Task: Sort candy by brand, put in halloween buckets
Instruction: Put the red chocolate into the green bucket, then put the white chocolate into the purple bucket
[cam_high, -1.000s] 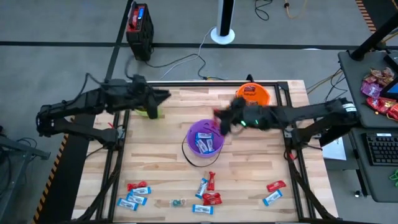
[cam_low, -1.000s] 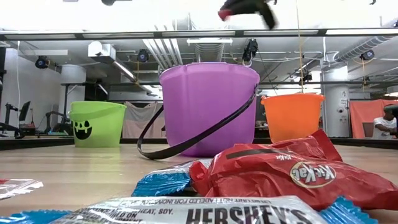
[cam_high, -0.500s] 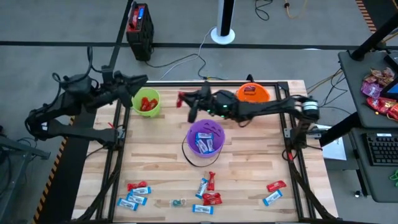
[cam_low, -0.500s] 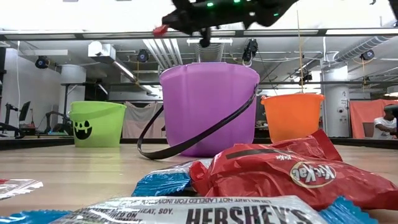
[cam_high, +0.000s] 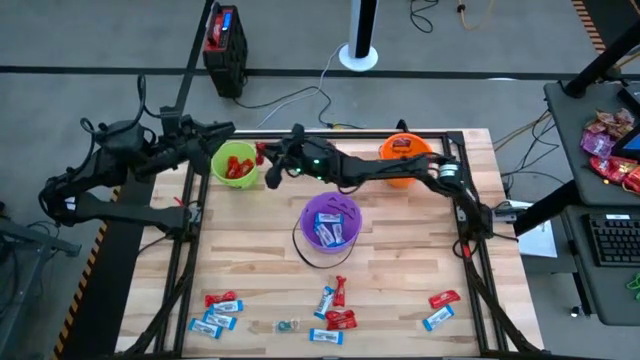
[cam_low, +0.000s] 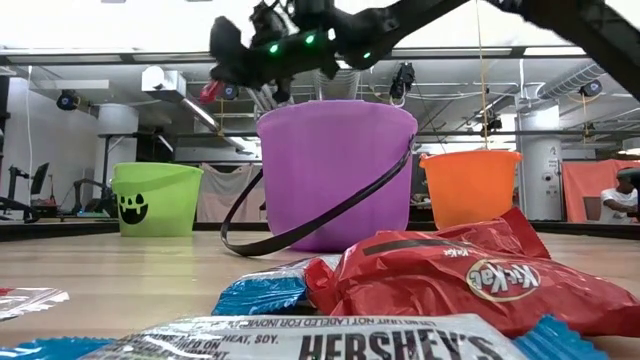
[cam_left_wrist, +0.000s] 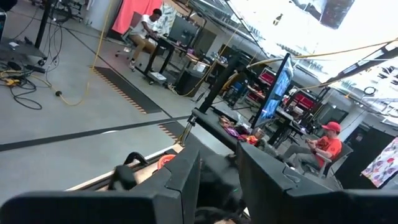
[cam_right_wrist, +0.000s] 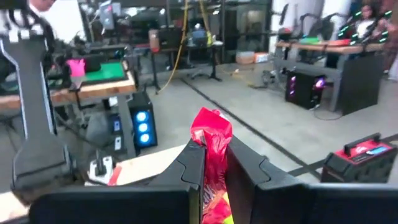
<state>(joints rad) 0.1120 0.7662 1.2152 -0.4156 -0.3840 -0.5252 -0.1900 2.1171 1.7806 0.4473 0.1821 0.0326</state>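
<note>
My right gripper (cam_high: 268, 156) reaches across the far side of the table and hovers at the right rim of the lime green bucket (cam_high: 236, 163). It is shut on a red-wrapped candy (cam_right_wrist: 211, 140). The green bucket holds red candy. My left gripper (cam_high: 222, 131) stands open and empty just left of that bucket, pointing level. The purple bucket (cam_high: 330, 222) at mid-table holds light blue candy. The orange bucket (cam_high: 405, 152) at the far right is partly hidden by my right arm. Loose candy (cam_high: 335, 305) lies along the near edge. My right gripper pinches the red candy between its two fingers, which come level from the table's right. The wrapper's crinkled end (cam_right_wrist: 210, 127) sticks out beyond the fingertips. The candy is lifted clear, above the height of the bucket rims (cam_low: 208, 92).
More loose candy lies at the near left (cam_high: 218, 310) and near right (cam_high: 440, 305). A red Kit Kat (cam_low: 450, 275) and a Hershey's wrapper (cam_low: 330, 345) lie close to the low camera. A black and red box (cam_high: 224, 45) stands on the floor beyond the table.
My right gripper has swept from above the purple bucket toward the table's left and far side, sinking a little and rolling, and it carries the red candy to the green bucket's rim. My left gripper has drawn back from over the green bucket toward the left edge.
</note>
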